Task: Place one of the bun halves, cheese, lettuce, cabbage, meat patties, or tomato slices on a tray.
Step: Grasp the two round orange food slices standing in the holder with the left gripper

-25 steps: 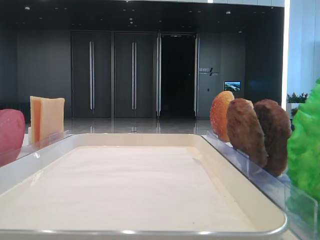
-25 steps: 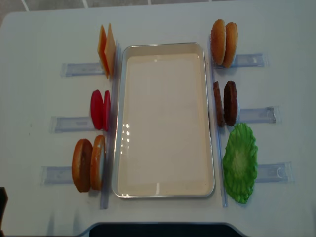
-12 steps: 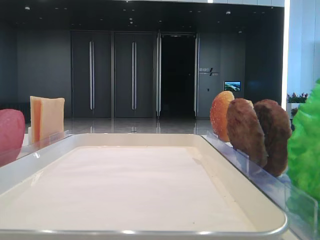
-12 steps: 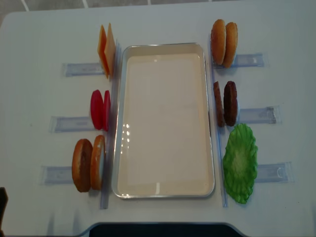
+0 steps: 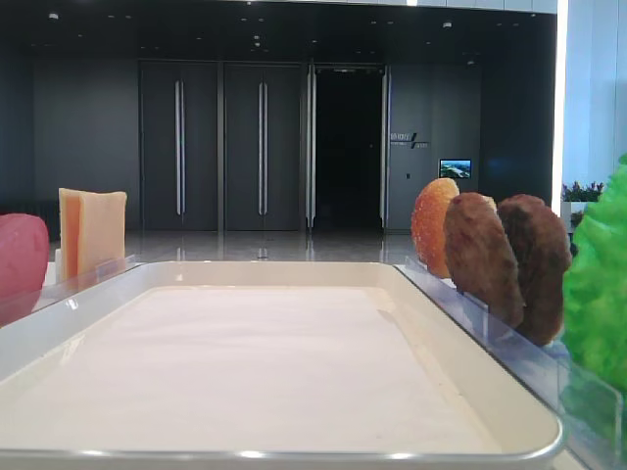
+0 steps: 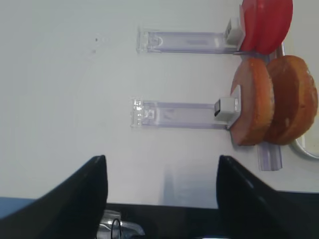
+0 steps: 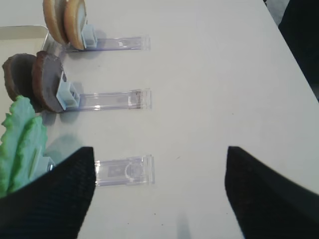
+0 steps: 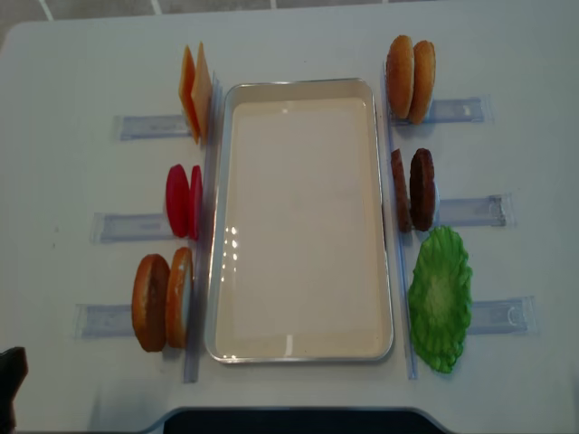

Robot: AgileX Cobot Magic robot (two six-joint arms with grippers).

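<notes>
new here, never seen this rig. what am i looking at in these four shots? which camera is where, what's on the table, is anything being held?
It is a two-arm robot at a white table. Two cameras are fixed: one looks straight down, one sits low at the table's edge looking along the tray. The other two ride on the wrists; the dark shapes at the bottom of those views are each gripper's fingers.

The tray has nothing in it. Toy burger parts stand in clear racks beside it: cheese, tomato slices and bun halves on the left; more buns, meat patties and lettuce on the right.

The left gripper and right gripper are both open, hovering over bare table and holding nothing.
</notes>
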